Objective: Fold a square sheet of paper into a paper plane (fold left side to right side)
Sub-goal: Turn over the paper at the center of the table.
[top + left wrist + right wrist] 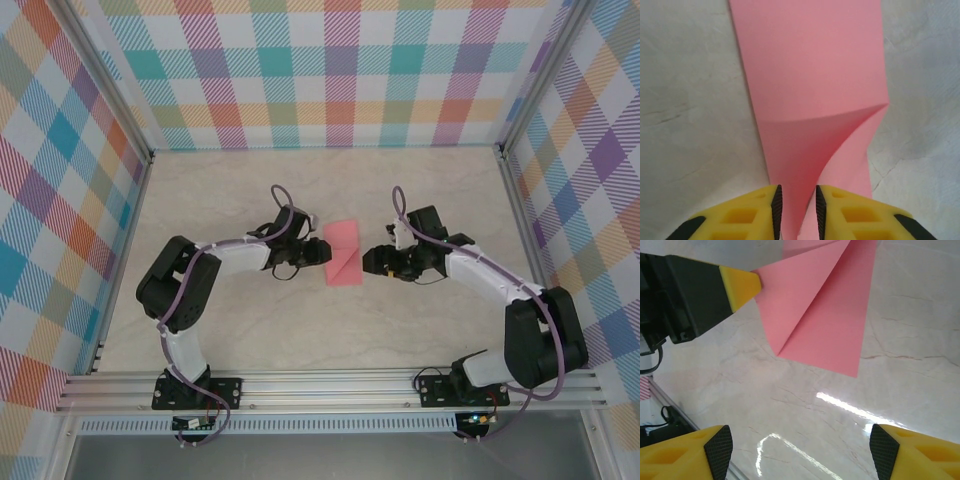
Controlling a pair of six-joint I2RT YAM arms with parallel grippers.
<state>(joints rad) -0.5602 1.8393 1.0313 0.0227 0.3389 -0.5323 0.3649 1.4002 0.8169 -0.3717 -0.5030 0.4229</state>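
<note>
One pink paper (342, 256), two grippers (310, 250) (368, 262)

- Bright, even light overall; shadows are soft and faint.
- White glare streaks on the table (790, 390) in the right wrist view.
- Left wrist view slightly soft up close.

Pale marbled table (300, 330), plaid walls (340, 70)

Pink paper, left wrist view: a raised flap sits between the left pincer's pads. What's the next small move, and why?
Probably close the left pincer fully on the raised flap of the folded pink paper. Its pads stand a narrow gap apart with the flap between them, so nothing looks clamped yet. The right pincer hangs wide open, off the paper, so it is not pinning it.
</note>
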